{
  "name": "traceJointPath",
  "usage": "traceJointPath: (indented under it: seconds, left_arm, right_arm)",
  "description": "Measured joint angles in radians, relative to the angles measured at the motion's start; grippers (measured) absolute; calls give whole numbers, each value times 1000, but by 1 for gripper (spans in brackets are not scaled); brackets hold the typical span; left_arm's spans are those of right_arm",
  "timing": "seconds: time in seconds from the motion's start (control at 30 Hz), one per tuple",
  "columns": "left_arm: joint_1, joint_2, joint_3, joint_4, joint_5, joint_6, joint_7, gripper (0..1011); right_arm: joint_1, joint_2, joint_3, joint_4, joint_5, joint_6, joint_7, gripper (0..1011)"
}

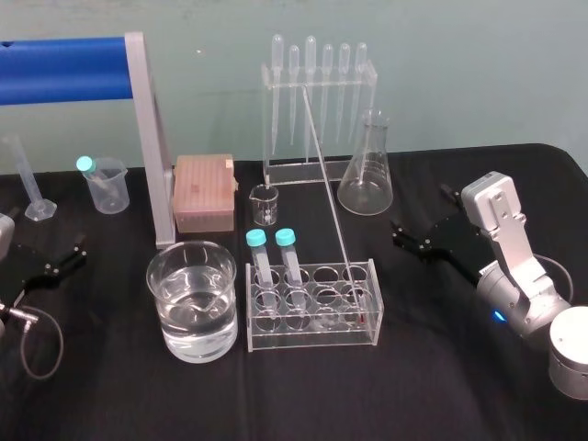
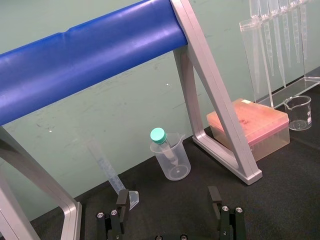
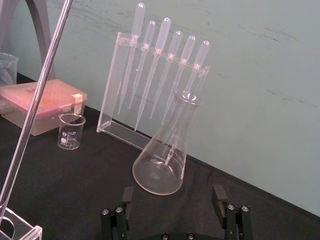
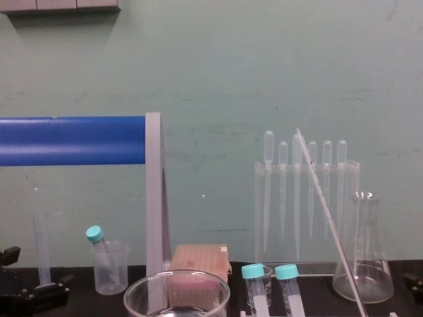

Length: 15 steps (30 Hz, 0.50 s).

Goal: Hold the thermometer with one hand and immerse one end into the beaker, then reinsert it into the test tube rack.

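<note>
The thermometer (image 1: 333, 207) is a long thin glass rod. It leans with its lower end in the back right hole of the clear test tube rack (image 1: 312, 337) and its top tilted toward the pipette stand. It also crosses the right wrist view (image 3: 35, 100) and the chest view (image 4: 327, 211). The wide glass beaker (image 1: 191, 250), part full of clear liquid, stands just left of the rack, and its rim (image 4: 140, 285) shows low in the chest view. My right gripper (image 1: 421, 220) rests open on the cloth right of the rack, holding nothing (image 3: 173, 196). My left gripper (image 1: 69, 257) sits open at the far left (image 2: 168, 200).
Two teal-capped tubes (image 1: 271, 262) stand in the rack. Behind it are a small glass beaker (image 1: 265, 204), a pipette stand (image 1: 317, 110), a conical flask (image 1: 366, 170) and a pink tip box (image 1: 203, 191). A blue-barred metal frame (image 1: 152, 138), a plastic beaker (image 1: 106, 184) and a cylinder (image 1: 32, 179) stand at the left.
</note>
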Motion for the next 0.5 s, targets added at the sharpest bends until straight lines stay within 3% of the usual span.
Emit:
traceJointPath:
  seconds: [0.5]
  left_arm:
    - [0,0,0,0,0,0,0,1008]
  right_arm:
    - [0,0,0,0,0,0,0,1002]
